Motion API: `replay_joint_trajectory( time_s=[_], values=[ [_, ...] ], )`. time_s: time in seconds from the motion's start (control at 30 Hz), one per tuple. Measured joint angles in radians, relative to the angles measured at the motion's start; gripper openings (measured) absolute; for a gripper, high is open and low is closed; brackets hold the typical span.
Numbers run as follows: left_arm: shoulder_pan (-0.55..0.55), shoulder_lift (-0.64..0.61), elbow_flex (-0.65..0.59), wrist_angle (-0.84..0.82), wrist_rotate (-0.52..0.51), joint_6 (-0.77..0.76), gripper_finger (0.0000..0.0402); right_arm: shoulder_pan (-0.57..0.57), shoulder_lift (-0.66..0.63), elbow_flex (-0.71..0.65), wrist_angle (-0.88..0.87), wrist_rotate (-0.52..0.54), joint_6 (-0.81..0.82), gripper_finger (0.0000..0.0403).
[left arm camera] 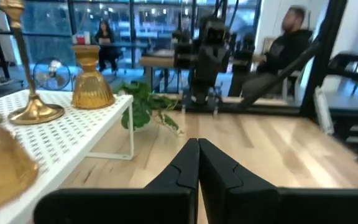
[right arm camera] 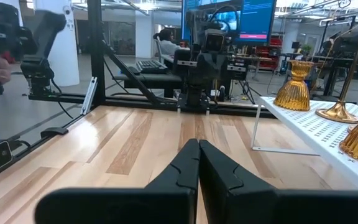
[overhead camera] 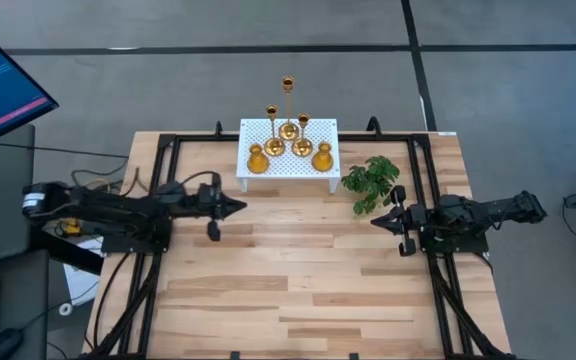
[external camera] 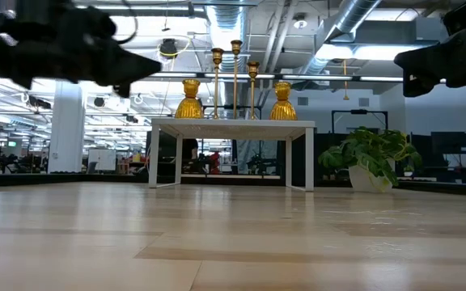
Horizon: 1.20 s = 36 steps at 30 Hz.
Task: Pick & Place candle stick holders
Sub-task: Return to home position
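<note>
overhead view of a wooden desk [overhead camera: 298, 290] with two dark robot arms reaching in from either side.

at the left, we see the left end effector [overhead camera: 240, 207] pointing across the desk toward the other arm. its two fingers are pressed together, narrow, holding nothing. in the low view it hangs well off the desk, higher than the stand's top.

ahead of that end effector and off toward the desk's far edge stands a white perforated stand [overhead camera: 288, 167], well apart from its tip. all five gold candle stick holders [overhead camera: 288, 130] are upright on the stand. the left bulbous holder [overhead camera: 258, 158] is the one nearest the left end effector. behind it and toward the middle we count three tall thin-stemmed holders [overhead camera: 274, 147], the middle one tallest and farthest back. the right bulbous holder [overhead camera: 322, 157] sits on the side nearer the right end effector.

a green plant [overhead camera: 373, 180] stands on the desk just beside the stand's right end, between the stand and the right end effector, near that end effector's tip; we cannot tell whether the leaves touch it.

at the right, the right end effector [overhead camera: 375, 221] points back toward the left arm. its fingers meet too, narrow and holding nothing, and it hangs raised off the desk. both end effectors are well apart from each other.
</note>
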Motion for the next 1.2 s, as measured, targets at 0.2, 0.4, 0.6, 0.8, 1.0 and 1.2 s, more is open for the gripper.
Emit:
replay_joint_trajectory(
  time_s=[0.2,0.4,0.6,0.8,1.0,1.2],
  values=[
    [0.0,-0.248,-0.112,-0.002,0.002,-0.046,0.0004,0.0,0.0,0.0,0.0,0.0,0.0,0.0],
    [0.0,-0.416,-0.123,-0.087,0.046,-0.02,0.0004,0.0,0.0,0.0,0.0,0.001,0.004,0.0],
    [0.0,-0.497,-0.124,-0.284,0.047,-0.016,0.0004,0.0,0.0,0.0,0.0,0.001,0.016,0.0],
    [0.0,-0.512,-0.124,-0.341,0.043,0.017,0.0004,0.0,0.0,0.0,0.0,0.001,0.011,0.0],
    [0.0,-0.503,-0.124,-0.34,0.042,0.011,0.0004,0.0,0.0,0.0,0.0,0.002,0.011,0.0],
    [0.0,-0.478,-0.124,-0.338,0.042,0.011,0.0004,0.0,0.0,0.0,0.0,0.002,0.011,0.0]
  ],
)
